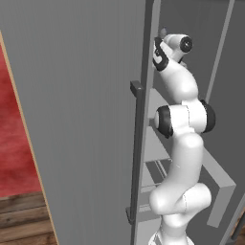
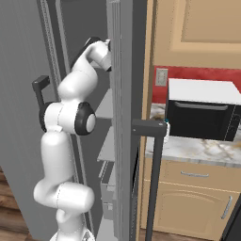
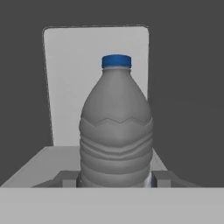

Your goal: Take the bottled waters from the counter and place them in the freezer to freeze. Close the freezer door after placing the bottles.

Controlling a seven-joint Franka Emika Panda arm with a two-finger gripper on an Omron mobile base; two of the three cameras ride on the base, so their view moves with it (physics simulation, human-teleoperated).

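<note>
White arm [image 1: 184, 143] reaching at twelve o'clock into the open freezer [image 2: 123, 117], gripper [image 3: 116, 180] clamped on an upright grey blue-capped bottle [image 3: 116, 131], above a grey shelf [image 3: 39, 168].

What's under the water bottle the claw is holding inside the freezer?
A pale grey freezer shelf lies below and behind the ribbed, blue-capped bottle, which the claw grips at its base. The claw covers the bottle's bottom, so whether it rests on the shelf cannot be told.
</note>
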